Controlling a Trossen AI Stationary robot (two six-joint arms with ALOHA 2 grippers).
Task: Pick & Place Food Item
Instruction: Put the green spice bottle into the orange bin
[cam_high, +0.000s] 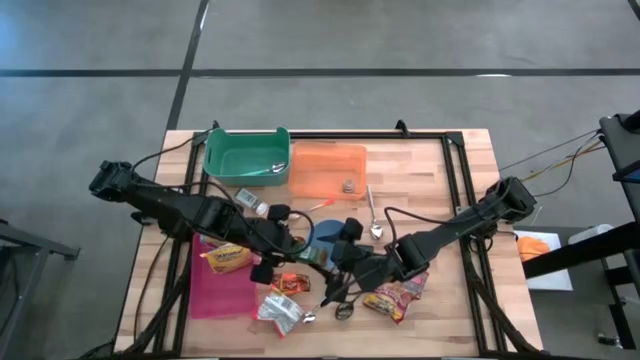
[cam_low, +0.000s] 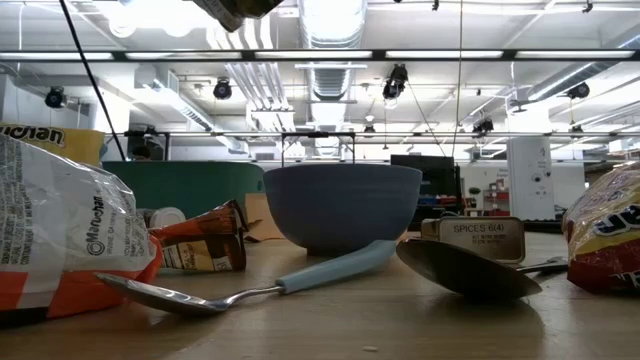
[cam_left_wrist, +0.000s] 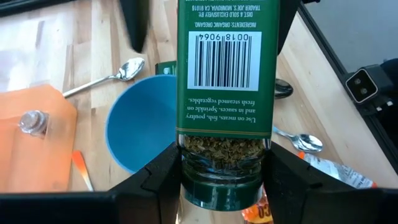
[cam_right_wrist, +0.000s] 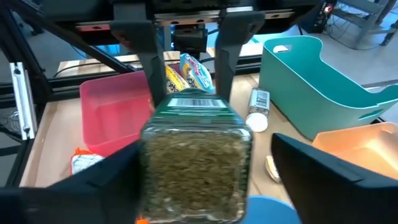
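left gripper pinching oregano jar | right gripper spread around jar | over blue bowl

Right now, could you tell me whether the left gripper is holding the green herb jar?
Yes, the left gripper is clamped on the green herb jar.

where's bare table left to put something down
Free: the far right corner beyond the spoon, right of the orange bin, and the right edge strip beside the right arm. Crowded: the middle and near edge, where both grippers meet at the herb jar by the blue bowl, among snack packets.
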